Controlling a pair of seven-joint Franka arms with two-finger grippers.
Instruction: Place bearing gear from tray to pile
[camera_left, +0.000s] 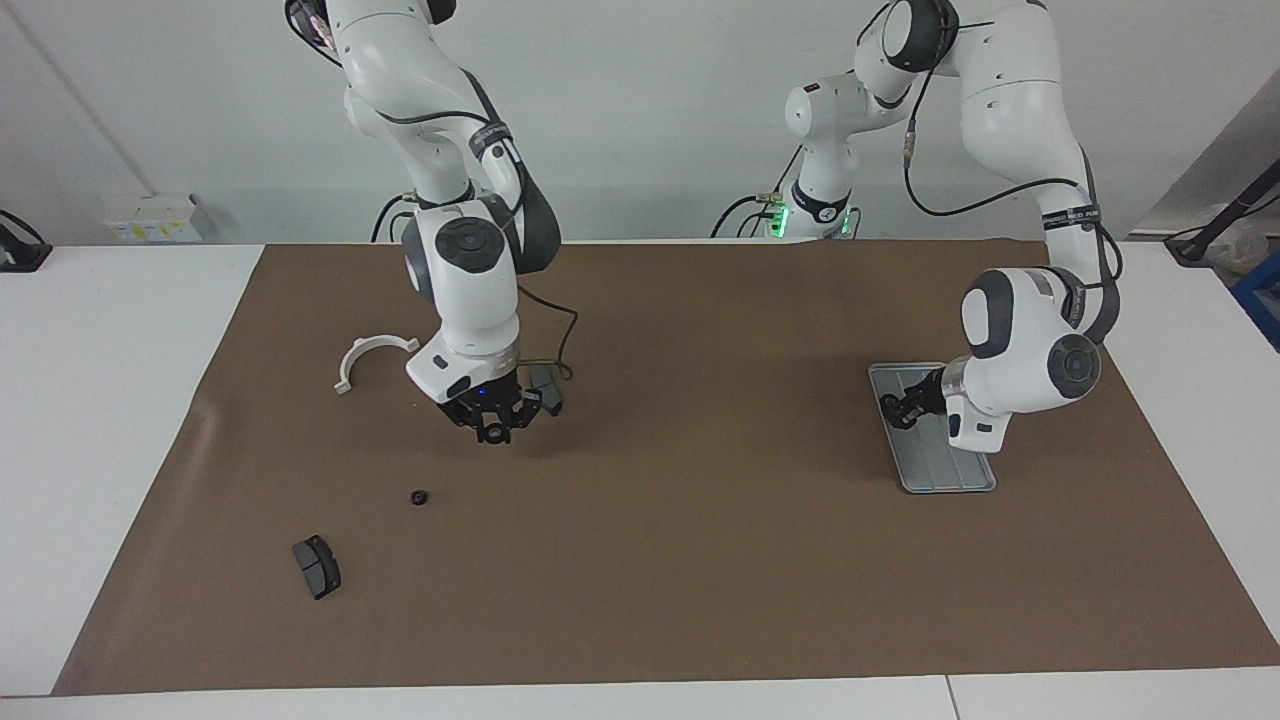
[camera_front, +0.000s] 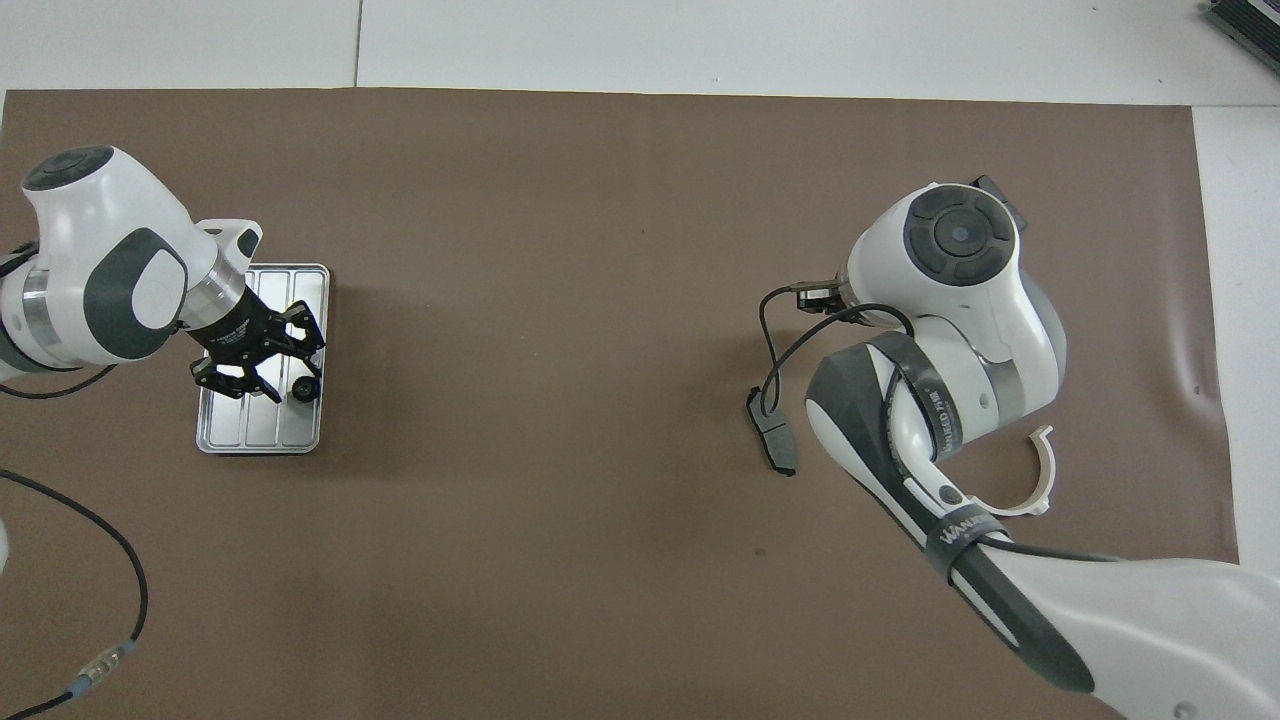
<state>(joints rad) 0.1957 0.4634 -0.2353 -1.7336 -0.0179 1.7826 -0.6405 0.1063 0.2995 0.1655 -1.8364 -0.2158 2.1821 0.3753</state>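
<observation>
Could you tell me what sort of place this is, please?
Probably a robotics lab bench: two white Franka arms bolted by a white table with a brown paper mat, a grooved silver-grey metal tray and dark grey curved brake pads.

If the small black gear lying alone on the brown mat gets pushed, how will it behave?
The small black gear looks round and seems to lie flat, so a push would probably slide it; tipped on edge, it may roll. It is tiny beside the brake pad, so it is likely light and easily knocked away.
</observation>
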